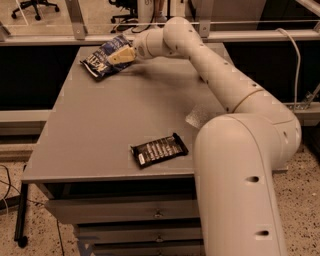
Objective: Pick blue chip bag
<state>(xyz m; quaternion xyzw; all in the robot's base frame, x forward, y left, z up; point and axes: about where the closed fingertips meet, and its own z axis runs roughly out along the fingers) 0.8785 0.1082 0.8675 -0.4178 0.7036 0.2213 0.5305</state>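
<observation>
A grey table (100,130) with drawers (125,212) stood on speckled floor (306,200), an office chair (34,6) beyond a metal rail (260,36).

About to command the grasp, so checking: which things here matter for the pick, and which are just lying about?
For the job: blue chip bag, far left corner of the table; gripper, at the bag's right side.
Lying about: black ribbed wrapper, flat near the front edge.

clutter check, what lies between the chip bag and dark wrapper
Only bare table up to the dark wrapper, in the camera view. The pincer is at the blue chip bag.
</observation>
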